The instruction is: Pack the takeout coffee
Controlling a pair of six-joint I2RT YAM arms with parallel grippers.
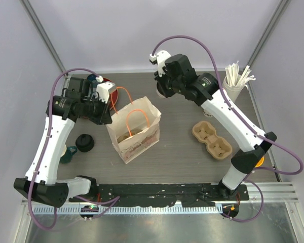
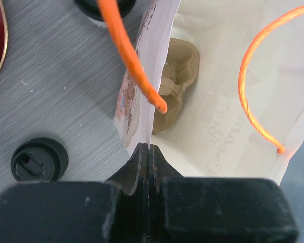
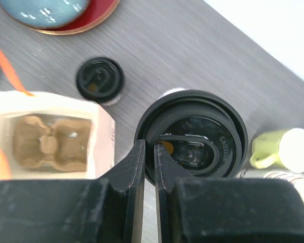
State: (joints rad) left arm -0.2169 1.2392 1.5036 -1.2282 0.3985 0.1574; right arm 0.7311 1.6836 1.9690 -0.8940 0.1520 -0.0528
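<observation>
A white paper bag (image 1: 134,129) with orange handles stands open at mid-table, and a brown cardboard cup carrier (image 2: 175,83) lies inside it. My left gripper (image 2: 149,147) is shut on the bag's near-left rim (image 1: 107,119). My right gripper (image 3: 153,147) is behind the bag (image 1: 161,90). It is shut on the rim of a takeout coffee cup's black lid (image 3: 192,139), with one finger outside the rim and one inside. That cup is held up off the table. A second lidded cup (image 3: 100,80) stands between the bag and a red plate.
A second cardboard carrier (image 1: 212,139) lies right of the bag. A cup of straws (image 1: 238,76) stands at the back right, and the red plate (image 1: 104,81) at the back left. A black-lidded thing (image 1: 84,143) sits left of the bag. A yellow-green mug (image 3: 273,149) is beside the held cup.
</observation>
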